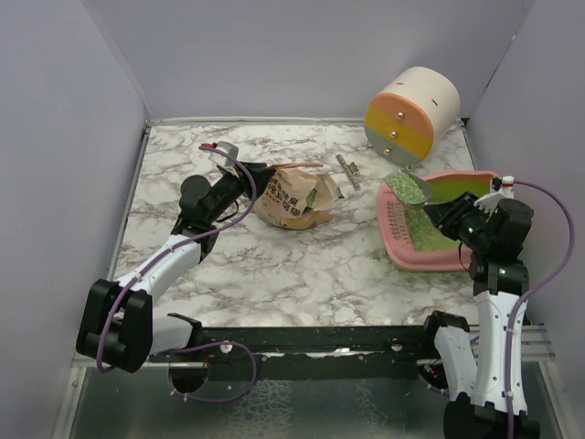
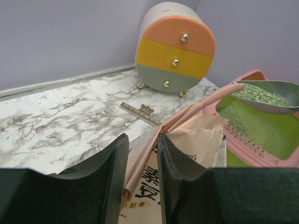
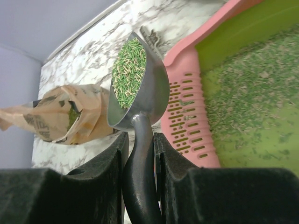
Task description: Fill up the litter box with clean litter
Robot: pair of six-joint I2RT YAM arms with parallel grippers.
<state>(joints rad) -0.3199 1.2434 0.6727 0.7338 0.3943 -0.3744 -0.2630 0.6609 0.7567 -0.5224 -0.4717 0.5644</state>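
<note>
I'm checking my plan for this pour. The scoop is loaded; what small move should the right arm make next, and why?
Probably carry the scoop further over the litter box's green floor, then tip it. The right gripper is shut on its handle, the bowl is full of litter, and it hangs by the pink slotted edge, where a pour might spill.

pale lilac walls (image 1: pixel 274 55) around a grey-veined marble tabletop (image 1: pixel 302 265)

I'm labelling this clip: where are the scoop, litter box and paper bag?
scoop (image 3: pixel 157 91): right wrist view, metal bowl wall.
litter box (image 3: pixel 187 116): right wrist view, pink slotted ledge.
paper bag (image 1: pixel 288 197): top view, printed side.
</note>
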